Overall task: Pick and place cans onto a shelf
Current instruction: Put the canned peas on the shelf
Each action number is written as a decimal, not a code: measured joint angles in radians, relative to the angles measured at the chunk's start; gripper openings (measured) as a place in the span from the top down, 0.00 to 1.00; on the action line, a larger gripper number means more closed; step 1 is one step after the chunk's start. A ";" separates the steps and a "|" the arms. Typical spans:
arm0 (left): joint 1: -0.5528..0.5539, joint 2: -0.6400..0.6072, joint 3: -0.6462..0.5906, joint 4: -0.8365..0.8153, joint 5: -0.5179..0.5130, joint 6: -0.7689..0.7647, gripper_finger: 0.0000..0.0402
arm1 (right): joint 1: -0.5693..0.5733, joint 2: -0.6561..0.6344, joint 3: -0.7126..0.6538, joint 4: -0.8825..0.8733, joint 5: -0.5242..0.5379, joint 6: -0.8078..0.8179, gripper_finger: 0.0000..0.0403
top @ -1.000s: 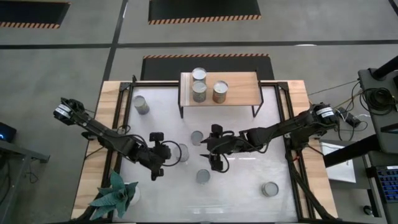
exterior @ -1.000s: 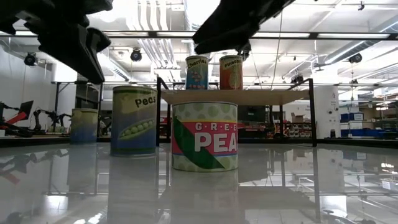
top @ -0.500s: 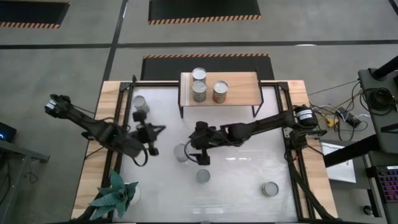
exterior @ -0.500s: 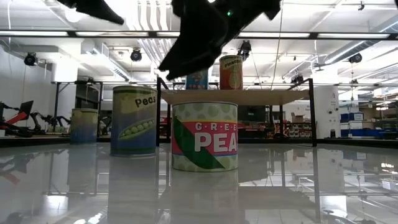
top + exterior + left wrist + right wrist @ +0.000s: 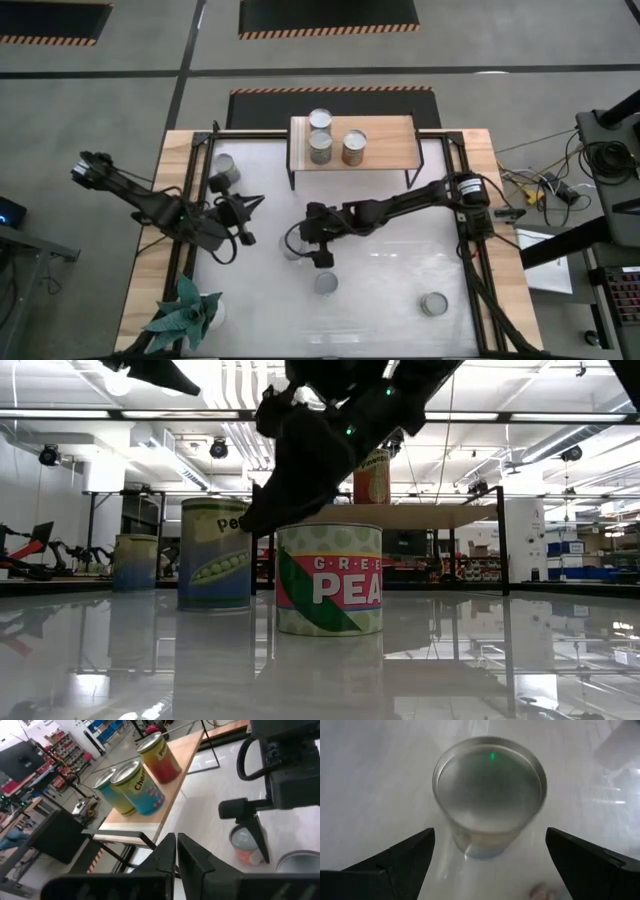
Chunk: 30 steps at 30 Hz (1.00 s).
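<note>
While three cans [image 5: 330, 135] are already shelved, five are counted on the tabletop [image 5: 400, 270], so the task is judged under halfway.

Item 1, the shelf [image 5: 385, 150]: light-wood board on black legs, at 12 o'clock on the table in the high view. Three cans are borne upright on its left half, two near the back-left, one just beside them to the right.

Item 2, loose cans: one at 10 o'clock [image 5: 227, 168]; one near centre, the target can [image 5: 293, 246]; one at 6 o'clock of centre [image 5: 327, 284]; one at 5 o'clock near the front-right corner [image 5: 434, 304]. A fifth is suspected beside the target under the right arm, as an orange-sided can shows in the left wrist view [image 5: 246, 846].

Item 3, right gripper [image 5: 312, 240]: poised directly above the target can [image 5: 490, 795], fingers spread wide on either side of its silvery top, nothing held. No contact is seen.

Item 4, left gripper [image 5: 243, 215]: parked at 9 o'clock of centre, fingers seen closed together and empty in its wrist view [image 5: 176, 855].

Item 5, teal plant [image 5: 185, 310]: at 7 o'clock, untouched.

Step in hand: approach for a grasp. Next move, as judged: the right gripper is to be lowered until the fingers bracket the can's sides, then closed squarely; the neighbouring can may be knocked if alignment is off.
</note>
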 joint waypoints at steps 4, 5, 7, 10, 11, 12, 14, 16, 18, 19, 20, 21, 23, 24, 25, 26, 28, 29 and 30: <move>0.000 0.019 0.000 -0.001 0.000 0.016 1.00 | 0.000 0.038 0.000 0.077 -0.002 -0.015 0.09; 0.000 0.023 0.000 0.000 0.000 0.021 1.00 | 0.000 0.045 0.000 0.102 -0.003 -0.021 0.09; 0.000 0.028 0.000 0.000 0.000 0.025 1.00 | 0.000 0.053 0.000 0.129 -0.017 -0.022 0.09; 0.000 0.029 0.000 0.002 0.000 0.029 1.00 | 0.000 0.056 0.000 0.163 -0.026 -0.021 0.09; 0.000 0.028 0.000 0.005 0.000 0.029 1.00 | 0.000 0.056 0.000 0.175 -0.026 -0.021 0.09; 0.000 0.027 0.000 0.005 0.000 0.029 1.00 | 0.000 0.056 0.000 0.184 -0.026 -0.021 0.09; 0.001 0.025 0.000 0.006 0.000 0.029 1.00 | 0.000 0.053 0.000 0.186 -0.027 -0.021 0.09; 0.001 0.024 0.000 0.007 0.000 0.032 1.00 | 0.000 0.052 0.000 0.195 -0.029 -0.021 0.10; 0.001 0.024 0.000 0.009 0.000 0.033 1.00 | 0.000 0.052 0.000 0.198 -0.033 -0.019 0.14; 0.001 0.024 0.000 0.009 0.000 0.033 1.00 | 0.000 0.052 0.000 0.199 -0.044 -0.018 0.16; 0.001 0.024 0.000 0.010 0.000 0.033 1.00 | -0.001 0.053 0.000 0.200 -0.055 -0.015 0.19; 0.001 0.024 0.000 0.010 0.000 0.033 1.00 | -0.001 0.053 0.000 0.200 -0.064 -0.010 0.21; 0.001 0.024 0.000 0.010 0.000 0.033 1.00 | -0.002 0.053 0.000 0.201 -0.071 -0.005 0.25; 0.001 0.024 0.000 0.011 0.000 0.033 1.00 | -0.002 0.053 0.000 0.201 -0.071 -0.001 0.27; 0.002 0.024 0.000 0.011 0.000 0.033 1.00 | -0.002 0.053 0.000 0.201 -0.071 0.004 0.27; 0.002 0.024 0.000 0.011 0.000 0.033 1.00 | -0.002 0.052 0.000 0.201 -0.072 0.009 0.27; 0.002 0.024 0.000 0.012 0.000 0.033 1.00 | -0.002 0.048 0.000 0.197 -0.072 0.017 0.26; 0.002 0.024 0.000 0.012 0.000 0.033 1.00 | -0.002 0.044 0.000 0.193 -0.072 0.019 0.25; 0.002 0.024 0.000 0.012 0.000 0.033 1.00 | -0.002 0.039 0.000 0.189 -0.072 0.024 0.24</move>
